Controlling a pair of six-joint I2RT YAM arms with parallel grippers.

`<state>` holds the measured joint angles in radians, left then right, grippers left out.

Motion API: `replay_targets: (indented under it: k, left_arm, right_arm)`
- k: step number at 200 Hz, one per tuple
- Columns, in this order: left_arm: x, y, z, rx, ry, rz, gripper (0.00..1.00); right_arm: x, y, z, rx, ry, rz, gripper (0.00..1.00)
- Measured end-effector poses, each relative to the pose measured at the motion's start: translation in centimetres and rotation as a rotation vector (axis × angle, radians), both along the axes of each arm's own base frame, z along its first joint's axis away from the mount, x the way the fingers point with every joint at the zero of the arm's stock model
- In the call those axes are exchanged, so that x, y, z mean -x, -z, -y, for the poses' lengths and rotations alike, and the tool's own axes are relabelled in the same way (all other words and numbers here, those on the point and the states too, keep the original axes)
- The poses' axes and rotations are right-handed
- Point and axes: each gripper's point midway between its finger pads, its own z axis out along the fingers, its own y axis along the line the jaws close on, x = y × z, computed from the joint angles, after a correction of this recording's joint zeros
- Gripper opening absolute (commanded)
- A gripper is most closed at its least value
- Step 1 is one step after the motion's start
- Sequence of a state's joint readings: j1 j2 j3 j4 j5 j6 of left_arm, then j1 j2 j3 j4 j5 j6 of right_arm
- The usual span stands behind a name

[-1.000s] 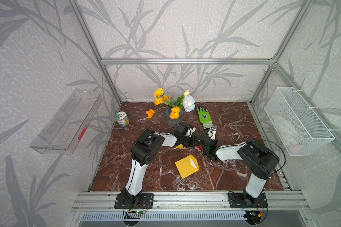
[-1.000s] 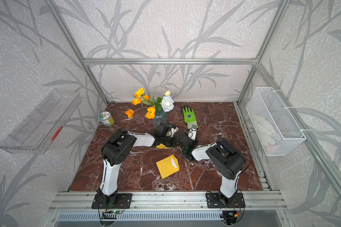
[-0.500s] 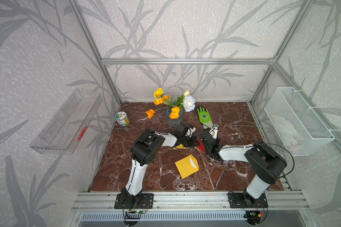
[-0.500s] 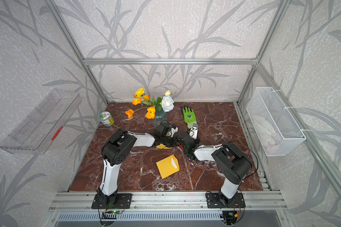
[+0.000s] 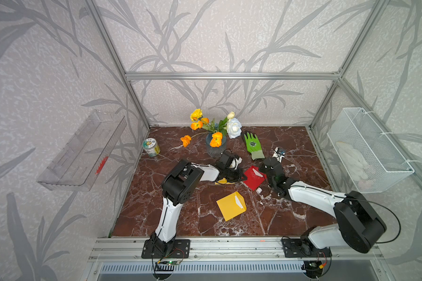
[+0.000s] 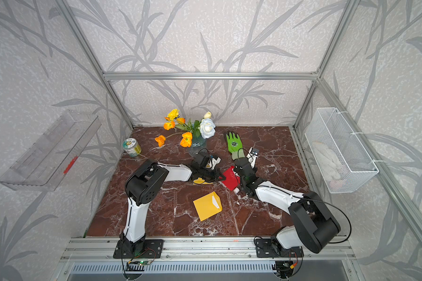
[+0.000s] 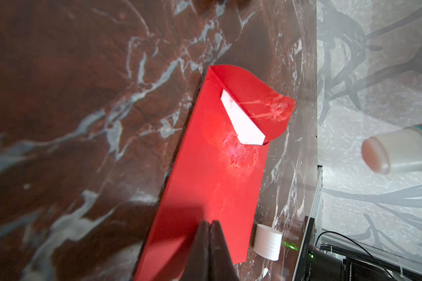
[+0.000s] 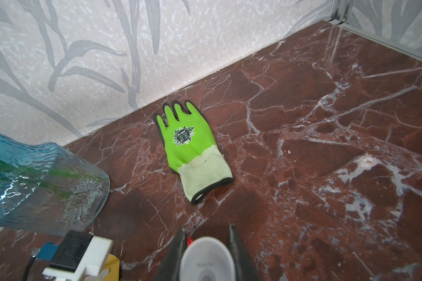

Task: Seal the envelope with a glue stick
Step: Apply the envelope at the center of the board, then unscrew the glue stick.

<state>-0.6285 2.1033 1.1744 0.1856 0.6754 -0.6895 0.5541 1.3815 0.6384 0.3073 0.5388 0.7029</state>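
Holding the uncapped glue stick in the air at the far-right end of the red envelope, beside its open flap

The right pincer is clamped narrow on the stick's white barrel, with the bare glue end turned toward the flap and clear of it. The left pincer, jaws pressed together, bears down on the envelope's left end. The envelope's long axis therefore runs away from it, near-left to far-right, with the flap end on the right arm's side. Glue smears show on the flap and on the body below it. The white cap lies on the table just beside the envelope's near edge. The right arm is the nearer to the flap, so pressing it down probably falls to that arm.
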Motion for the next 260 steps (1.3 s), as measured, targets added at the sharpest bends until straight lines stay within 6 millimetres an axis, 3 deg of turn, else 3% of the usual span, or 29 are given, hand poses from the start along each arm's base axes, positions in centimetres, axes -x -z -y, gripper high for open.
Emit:
replay_targets:
  k: [55,92,132,169,210,260]
  left_arm:
    - [-0.2,-1.8,-0.1,0.006,-0.025,-0.032,0.36]
    - [-0.6,-5.6,0.0,0.060,-0.004,0.021,0.51]
    - [-0.2,-10.4,-0.2,0.165,0.070,0.105,0.61]
    - [1.6,-12.0,-0.2,0.234,0.175,0.149,0.69]
    - [3.2,-12.4,0.5,0.270,0.267,0.174,0.68]
    - [5.7,-12.7,1.9,0.300,0.368,0.192,0.56]
  right_arm:
    - [1.8,1.0,-0.4,-0.106,-0.134,-0.065,0.00]
    - [2.0,2.0,-0.7,-0.231,-0.234,-0.169,0.00]
    - [1.5,1.5,-2.3,-0.403,-0.378,-0.276,0.00]
    - [2.9,1.4,-4.8,-0.513,-0.515,-0.338,0.00]
    - [3.6,-0.2,-6.7,-0.581,-0.626,-0.318,0.00]
    - [4.0,-1.1,-7.7,-0.623,-0.677,-0.280,0.00]
